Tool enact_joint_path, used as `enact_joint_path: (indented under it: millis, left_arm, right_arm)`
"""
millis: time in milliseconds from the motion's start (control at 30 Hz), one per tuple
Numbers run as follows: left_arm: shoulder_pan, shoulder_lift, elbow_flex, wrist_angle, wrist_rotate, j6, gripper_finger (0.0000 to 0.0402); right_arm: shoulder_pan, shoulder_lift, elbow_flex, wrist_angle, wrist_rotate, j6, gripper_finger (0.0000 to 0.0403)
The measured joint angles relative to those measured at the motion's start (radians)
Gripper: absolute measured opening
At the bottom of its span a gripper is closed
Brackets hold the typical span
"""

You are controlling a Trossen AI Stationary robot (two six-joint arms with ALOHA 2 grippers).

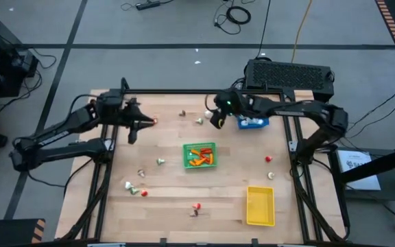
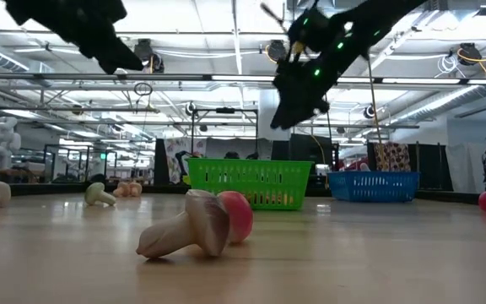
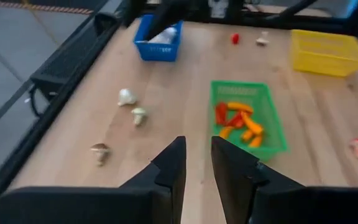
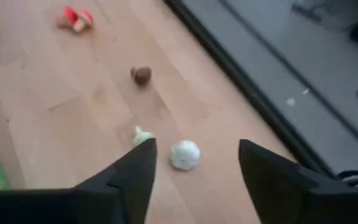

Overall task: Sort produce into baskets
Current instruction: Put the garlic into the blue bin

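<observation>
The produce lies scattered on the wooden table. The green basket (image 1: 199, 155) at mid-table holds orange and red pieces, and the blue basket (image 1: 252, 123) at the far edge holds white ones. The yellow basket (image 1: 260, 204) sits near right. My right gripper (image 1: 217, 121) hangs open above the far edge, left of the blue basket. A white bulb (image 4: 184, 154) lies on the table beyond its fingers (image 4: 135, 171). My left gripper (image 3: 197, 168) hovers over the far left and points toward the baskets, with a narrow empty gap between its fingers.
Beyond the white bulb are a small pale green piece (image 4: 143, 134), a brown mushroom (image 4: 141, 75) and a red mushroom (image 4: 73, 17). More pieces lie at near left (image 1: 134, 186), near middle (image 1: 195, 207) and right (image 1: 269, 159). The black frame rail (image 1: 184, 91) runs along the far edge.
</observation>
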Motion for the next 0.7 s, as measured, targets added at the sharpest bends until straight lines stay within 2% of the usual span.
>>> enact_joint_path:
  millis: [133,233,333,567,700]
  left_arm:
    - [-0.045,-0.051,-0.088,0.108,-0.001,-0.031,0.0083]
    - [-0.075,-0.068,-0.168,0.260,0.000,-0.032,0.0083]
    - [-0.097,-0.067,-0.228,0.364,-0.002,-0.041,0.0083]
    - [-0.099,-0.069,-0.234,0.395,-0.027,-0.022,0.0083]
    - [-0.099,-0.069,-0.234,0.399,-0.027,-0.022,0.0083]
  right_arm:
    - [-0.049,0.112,0.061,-0.007,-0.131,0.005,0.0268]
    - [-0.072,0.183,0.112,-0.029,-0.169,0.037,0.0285]
    - [-0.086,0.243,0.158,-0.056,-0.170,0.096,0.0288]
    - [-0.087,0.336,0.216,-0.063,-0.163,0.270,0.0277]
    - [-0.082,0.369,0.222,-0.070,-0.096,0.330,0.0269]
